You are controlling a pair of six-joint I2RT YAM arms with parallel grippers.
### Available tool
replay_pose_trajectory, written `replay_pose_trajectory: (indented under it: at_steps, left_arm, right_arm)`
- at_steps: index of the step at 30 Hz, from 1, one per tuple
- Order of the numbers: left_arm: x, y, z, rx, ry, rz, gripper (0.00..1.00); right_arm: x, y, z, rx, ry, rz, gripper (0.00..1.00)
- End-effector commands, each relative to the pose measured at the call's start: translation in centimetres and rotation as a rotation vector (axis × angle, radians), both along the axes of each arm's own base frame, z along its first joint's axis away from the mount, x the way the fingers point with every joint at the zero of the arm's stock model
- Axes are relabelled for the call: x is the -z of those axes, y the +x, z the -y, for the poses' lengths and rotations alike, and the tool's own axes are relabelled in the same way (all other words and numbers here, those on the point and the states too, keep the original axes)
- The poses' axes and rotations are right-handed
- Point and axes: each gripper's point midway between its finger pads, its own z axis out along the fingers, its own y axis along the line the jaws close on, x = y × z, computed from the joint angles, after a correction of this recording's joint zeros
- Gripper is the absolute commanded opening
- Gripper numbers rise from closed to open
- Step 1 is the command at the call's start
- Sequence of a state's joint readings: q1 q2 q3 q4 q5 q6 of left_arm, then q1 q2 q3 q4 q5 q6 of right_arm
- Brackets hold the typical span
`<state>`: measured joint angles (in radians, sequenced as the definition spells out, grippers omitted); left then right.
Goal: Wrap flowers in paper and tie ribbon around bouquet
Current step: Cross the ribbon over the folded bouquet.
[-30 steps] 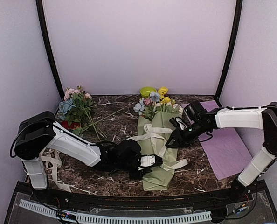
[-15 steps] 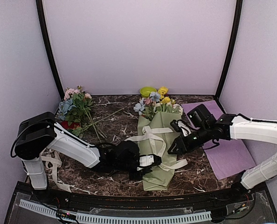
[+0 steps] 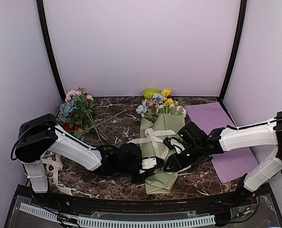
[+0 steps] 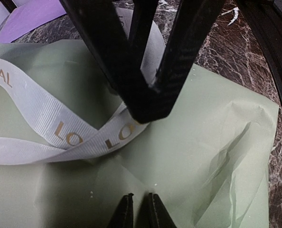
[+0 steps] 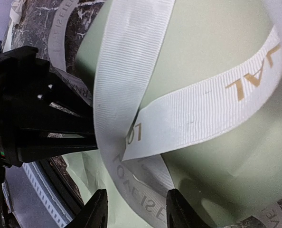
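Top external: purple sheet (image 3: 212, 116) beside bouquet (image 3: 167, 121), leafy cluster (image 3: 77, 108) left.

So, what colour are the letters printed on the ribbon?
Gold-tan, on a cream-white ribbon. They show best in the right wrist view.

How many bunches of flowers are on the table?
2. A loose bunch lies at the back left; the paper-wrapped bouquet lies in the middle. None seem hidden.
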<state>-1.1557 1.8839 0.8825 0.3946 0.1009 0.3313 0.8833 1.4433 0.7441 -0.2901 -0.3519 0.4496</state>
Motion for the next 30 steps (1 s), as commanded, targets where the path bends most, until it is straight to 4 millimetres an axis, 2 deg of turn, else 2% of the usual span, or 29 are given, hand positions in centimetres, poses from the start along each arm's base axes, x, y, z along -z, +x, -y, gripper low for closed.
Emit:
replay_pose_trajectory:
  at_steps: [1,3,6,8,14,21,24,28,29,30]
  left_arm:
    - [0.7,-0.2,-0.6,-0.005,0.014,-0.025,0.12]
    - [0.7,-0.2,-0.7,-0.007,0.013,-0.025,0.12]
    - [0.7,-0.1,-0.7,-0.006,0.016,-0.022,0.12]
    - [0.7,-0.1,-0.8,-0.006,0.017,-0.021,0.12]
    - [1.0,-0.1,-1.1,-0.009,0.03,-0.022,0.12]
    - [0.9,-0.1,-1.1,-0.006,0.03,-0.015,0.12]
    - [0.4,0.1,-0.8,0.0,0.023,0.002,0.12]
    - [-1.4,0.2,0.0,0.017,-0.032,0.026,0.13]
    - [-1.9,0.1,0.2,0.023,-0.049,0.026,0.16]
    - [-2.3,0.1,0.3,0.023,-0.063,0.028,0.2]
  right_arm:
    - [1.1,0.2,-0.5,-0.026,-0.007,0.02,0.4]
    - [1.5,0.5,-0.3,-0.022,-0.035,0.026,0.34]
    - [1.5,0.6,-0.6,-0.03,-0.036,0.021,0.1]
    - [1.1,0.7,-0.6,-0.031,-0.037,0.033,0.01]
    - [-1.1,2.1,-0.5,-0.011,-0.021,0.064,0.0]
    - [-1.6,5.4,1.3,0.096,-0.047,0.078,0.0]
    - [-1.1,6.2,1.0,0.106,-0.042,0.074,0.0]
    - [0.3,6.3,0.2,0.096,-0.028,0.041,0.0]
    - [0.4,6.3,0.1,0.096,-0.023,0.042,0.0]
    - [1.4,6.2,0.1,0.098,-0.04,0.023,0.0]
